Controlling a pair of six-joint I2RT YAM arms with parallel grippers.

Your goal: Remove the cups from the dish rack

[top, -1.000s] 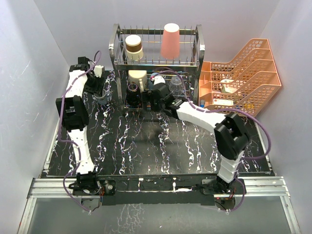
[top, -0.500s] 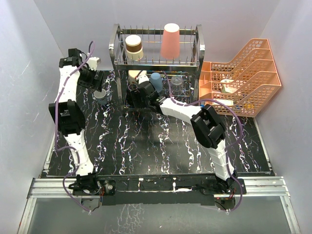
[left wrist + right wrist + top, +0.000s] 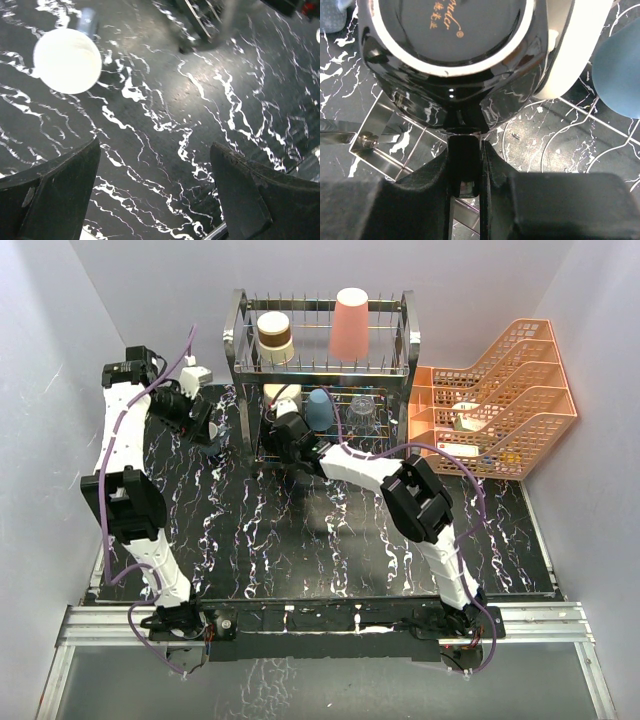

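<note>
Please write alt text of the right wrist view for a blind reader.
The right gripper is shut on the handle of a black mug in the dish rack; the mug's white-ringed end with gold lettering faces the camera. A cream mug sits just right of it, a blue cup at the right edge.

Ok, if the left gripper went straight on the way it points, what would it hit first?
The left gripper would probably meet the black marbled table. The white cup sits off to the side of that line; depth is hard to judge.
</note>
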